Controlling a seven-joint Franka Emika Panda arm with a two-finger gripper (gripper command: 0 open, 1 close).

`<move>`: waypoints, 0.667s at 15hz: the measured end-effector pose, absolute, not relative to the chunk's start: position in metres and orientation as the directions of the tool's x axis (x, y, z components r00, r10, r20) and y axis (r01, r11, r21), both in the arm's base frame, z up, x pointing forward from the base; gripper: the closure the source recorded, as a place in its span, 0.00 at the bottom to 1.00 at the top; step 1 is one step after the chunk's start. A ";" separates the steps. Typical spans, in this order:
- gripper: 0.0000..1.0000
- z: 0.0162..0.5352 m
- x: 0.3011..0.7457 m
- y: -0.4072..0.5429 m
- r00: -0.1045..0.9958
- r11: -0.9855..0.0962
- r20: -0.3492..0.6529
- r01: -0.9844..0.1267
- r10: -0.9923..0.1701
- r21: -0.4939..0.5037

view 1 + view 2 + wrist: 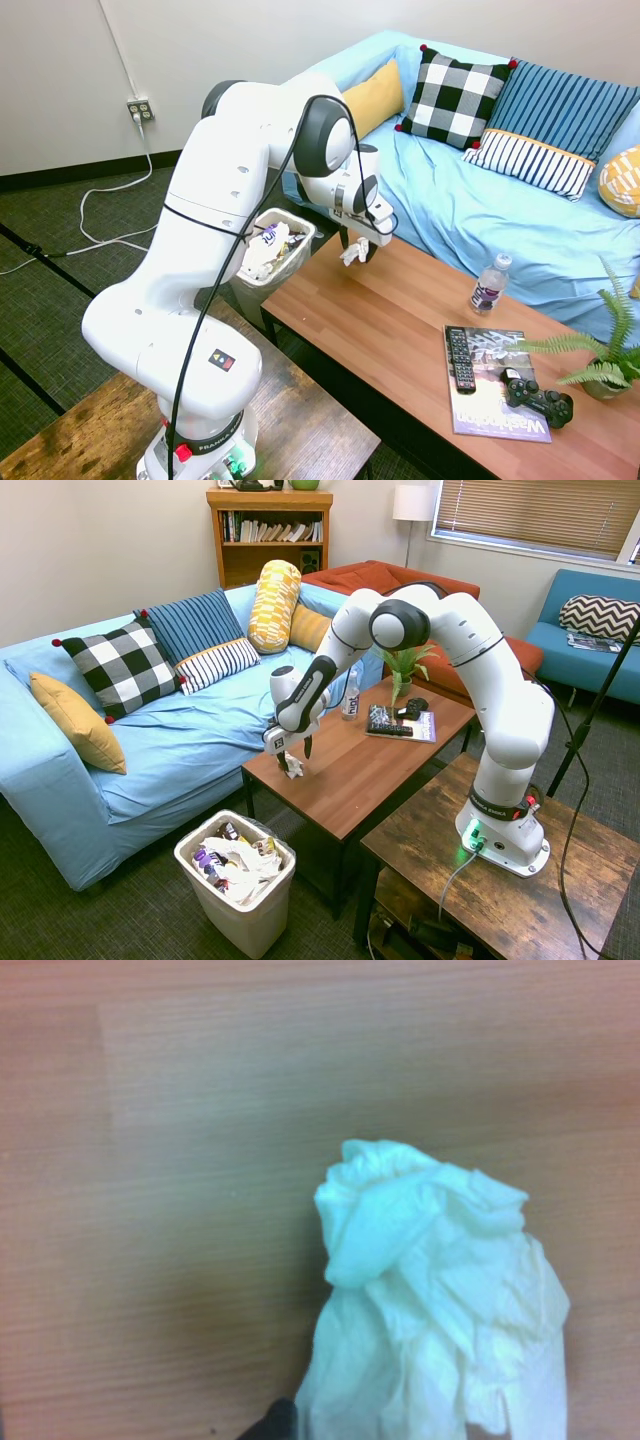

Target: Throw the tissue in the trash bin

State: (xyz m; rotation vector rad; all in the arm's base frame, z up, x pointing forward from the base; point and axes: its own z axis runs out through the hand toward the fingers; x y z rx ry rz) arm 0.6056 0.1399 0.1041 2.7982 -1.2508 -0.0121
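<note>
Open over the tissue (292,767) just above the table (370,770), the gripper (293,755) could shed it short of the trash bin (240,905) if a light hold slips.

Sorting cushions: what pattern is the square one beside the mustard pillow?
Black-and-white checked square cushion, clearest in the first exterior view.

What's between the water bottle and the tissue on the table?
Nothing: only bare table between the water bottle and the tissue, which lies under the open gripper. The first exterior view shows it.

Living room: sofa (150,740), cushions, bookshelf (268,530).
</note>
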 end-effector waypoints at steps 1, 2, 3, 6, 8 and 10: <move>1.00 0.100 0.607 0.140 0.668 -0.665 0.024 -0.743 -0.744 0.073; 1.00 0.099 0.607 0.142 0.668 -0.666 0.024 -0.743 -0.743 0.073; 1.00 0.099 0.608 0.143 0.669 -0.666 0.024 -0.742 -0.743 0.071; 1.00 0.097 0.608 0.143 0.669 -0.666 0.025 -0.742 -0.743 0.070; 1.00 0.097 0.609 0.143 0.668 -0.665 0.024 -0.743 -0.744 0.069; 1.00 0.095 0.609 0.142 0.667 -0.664 0.024 -0.744 -0.745 0.068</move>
